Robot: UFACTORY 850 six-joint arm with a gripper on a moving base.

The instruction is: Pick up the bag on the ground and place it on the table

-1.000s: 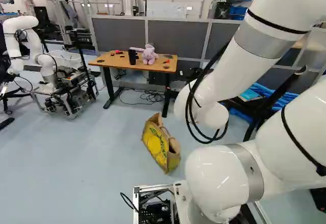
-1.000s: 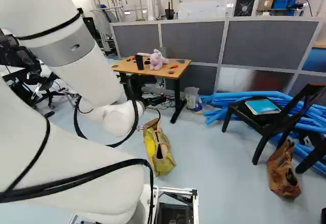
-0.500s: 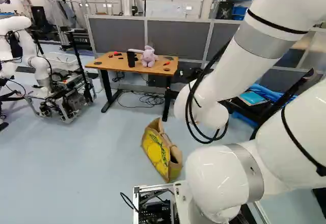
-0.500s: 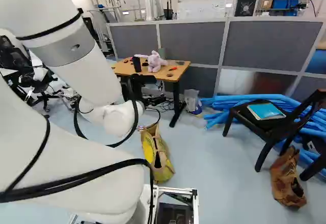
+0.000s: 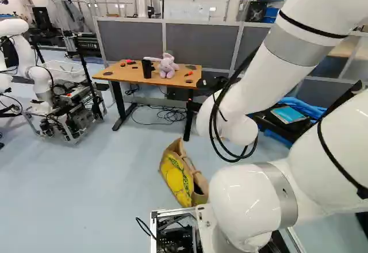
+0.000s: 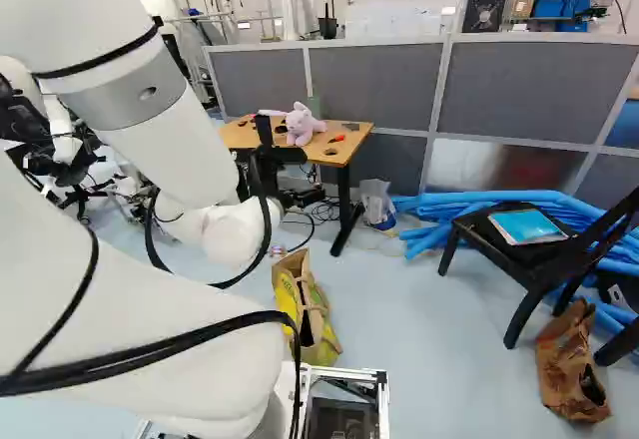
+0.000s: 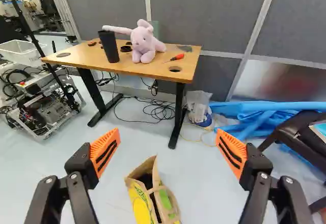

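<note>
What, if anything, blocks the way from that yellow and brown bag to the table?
Nothing visible stands between the yellow and brown bag and the wooden-topped table. Loose black cables lie on the floor, but under the tabletop.

The white arm point(image 6: 150, 90) filled the left side. Past its metal base frame point(image 6: 374, 377) stood a yellow-and-tan bag point(image 6: 287, 297) on the floor point(image 6: 429, 329). Farther off, a pink plush toy point(image 6: 301, 126) sat on a wooden counter point(image 6: 236, 136). At the right, a black chair point(image 6: 534, 271) bore a blue-covered book point(image 6: 529, 226), a brown bag point(image 6: 571, 364) near it.
</note>
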